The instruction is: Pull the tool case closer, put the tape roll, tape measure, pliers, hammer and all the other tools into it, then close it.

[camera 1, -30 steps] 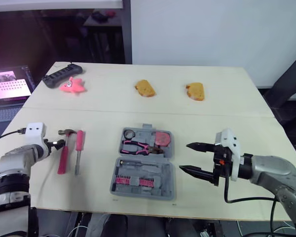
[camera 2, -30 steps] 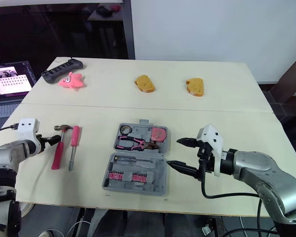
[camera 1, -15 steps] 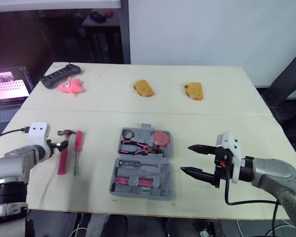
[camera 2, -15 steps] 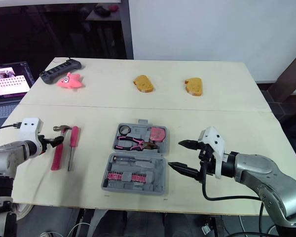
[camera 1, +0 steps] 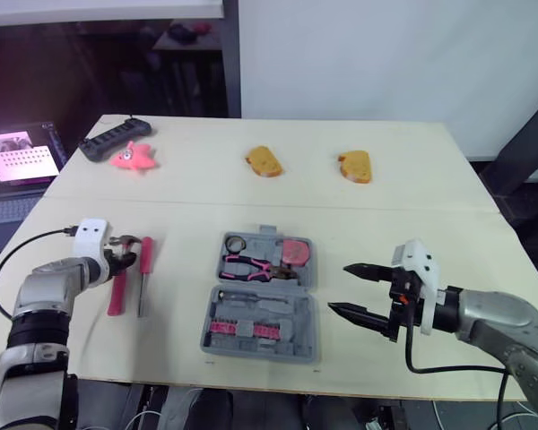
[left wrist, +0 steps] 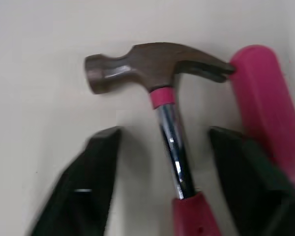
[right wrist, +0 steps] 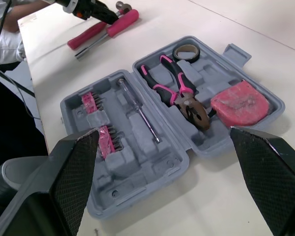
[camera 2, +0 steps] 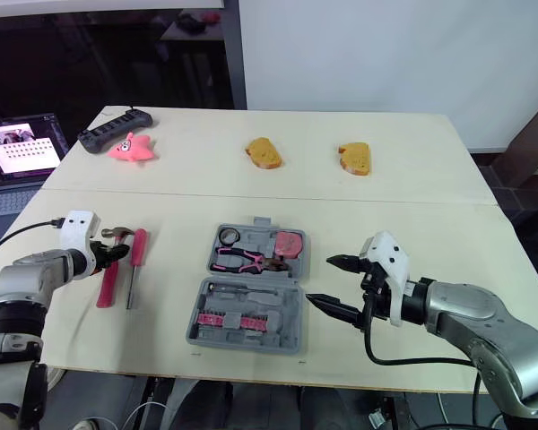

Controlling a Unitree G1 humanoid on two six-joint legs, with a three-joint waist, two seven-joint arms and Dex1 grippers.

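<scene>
The grey tool case [camera 1: 291, 313] lies open near the table's front middle. In it are a tape roll [camera 1: 234, 242], pink-handled pliers [camera 1: 249, 266], a pink tape measure [camera 1: 294, 252] and a screwdriver [right wrist: 139, 111]. A hammer [camera 1: 116, 285] with a pink handle lies to its left, beside a pink-handled screwdriver [camera 1: 144, 256]. My left gripper [left wrist: 164, 135] is open, its fingers on either side of the hammer's steel shaft just below the head [left wrist: 147, 66]. Right of the case, my right gripper [camera 1: 348, 288] hangs open and holds nothing.
Two pieces of bread [camera 1: 264, 161] [camera 1: 355, 167] lie at the back of the table. A pink toy [camera 1: 131, 156] and a black power strip [camera 1: 114, 138] sit at the back left. A laptop [camera 1: 18, 152] stands off the table's left side.
My left gripper has moved right, up to the hammer, and now straddles its shaft. The right gripper has hardly moved.
</scene>
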